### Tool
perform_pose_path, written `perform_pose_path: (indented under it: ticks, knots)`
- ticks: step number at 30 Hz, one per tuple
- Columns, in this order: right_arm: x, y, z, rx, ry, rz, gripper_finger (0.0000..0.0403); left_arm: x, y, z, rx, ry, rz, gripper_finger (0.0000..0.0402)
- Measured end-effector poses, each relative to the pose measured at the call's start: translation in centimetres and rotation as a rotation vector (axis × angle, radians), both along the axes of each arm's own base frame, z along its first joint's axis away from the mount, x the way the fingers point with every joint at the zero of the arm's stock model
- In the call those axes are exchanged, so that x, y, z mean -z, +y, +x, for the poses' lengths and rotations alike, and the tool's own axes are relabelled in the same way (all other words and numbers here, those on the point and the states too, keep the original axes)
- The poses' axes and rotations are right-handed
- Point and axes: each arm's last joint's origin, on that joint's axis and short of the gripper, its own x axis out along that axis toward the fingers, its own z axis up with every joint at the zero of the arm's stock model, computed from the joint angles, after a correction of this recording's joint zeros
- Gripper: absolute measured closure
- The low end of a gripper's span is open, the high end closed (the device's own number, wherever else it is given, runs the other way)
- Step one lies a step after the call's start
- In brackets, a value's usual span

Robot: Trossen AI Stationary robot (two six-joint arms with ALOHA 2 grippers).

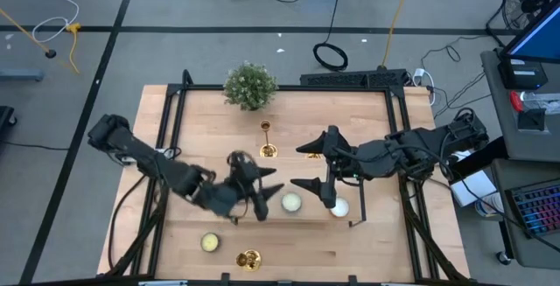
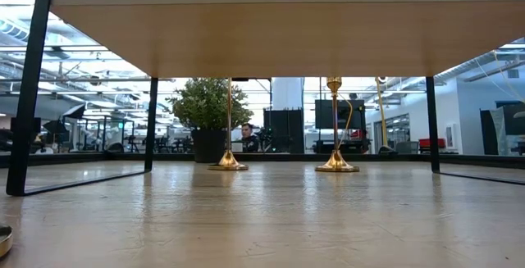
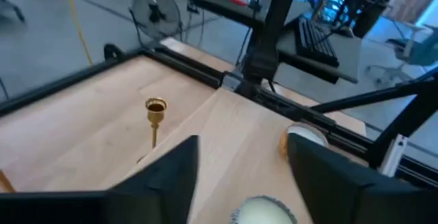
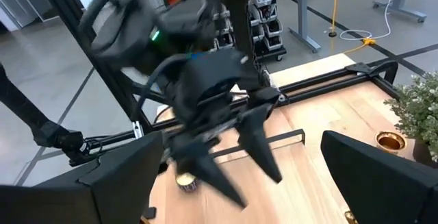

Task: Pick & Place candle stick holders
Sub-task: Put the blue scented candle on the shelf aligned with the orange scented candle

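Two gold candle stick holders stand upright on their round bases on the table, one (image 2: pixel 228 163) left of the other (image 2: pixel 336 163). From above, one (image 1: pixel 267 150) stands in front of the plant. Its cup (image 3: pixel 155 107) lies ahead of my left gripper. A third (image 1: pixel 248 258) shows as a gold disc by the near edge. My left gripper (image 1: pixel 267 191) hangs open above the middle of the table, with nothing between its fingers (image 3: pixel 243 176). My right gripper (image 1: pixel 308 165) waits open to its right, facing it, and is also open in its own view (image 4: pixel 239 176).
A bushy green plant (image 1: pixel 250 86) stands at the far edge. Round candles lie near the grippers: two white (image 1: pixel 290 203) (image 1: pixel 339 207) and one pale yellow (image 1: pixel 210 242). A black-framed wooden shelf (image 2: pixel 279 22) spans the table. A person (image 2: pixel 246 135) sits in the room behind.
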Motion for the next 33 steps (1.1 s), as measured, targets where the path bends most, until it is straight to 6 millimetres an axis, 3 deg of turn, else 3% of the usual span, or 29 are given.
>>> perform_pose_path:
  ticks: [7,9,17,23,28,33]
  knots:
    - [0.8,0.1,-0.4,0.006,0.081,0.011,0.0009,0.5,3.0,0.4,0.173,0.151,-0.154,0.0364]
    - [1.2,0.1,-0.6,0.019,0.126,0.024,0.0009,1.1,3.4,0.7,0.207,0.190,-0.206,0.0390]
    - [3.2,-0.5,-1.7,0.059,0.344,-0.015,0.0009,1.3,5.6,1.1,0.107,0.201,-0.283,0.0396]
    - [4.1,-0.4,-2.3,-0.028,0.408,-0.084,0.0009,1.3,7.4,1.5,0.091,0.202,-0.327,0.0399]
    - [4.8,-1.8,-2.6,0.034,0.311,-0.017,0.0009,1.8,8.2,2.0,0.171,0.241,-0.370,0.0400]
    - [5.9,-2.9,-3.5,0.082,0.079,0.121,0.0009,2.2,8.8,2.3,0.230,0.285,-0.406,0.0400]
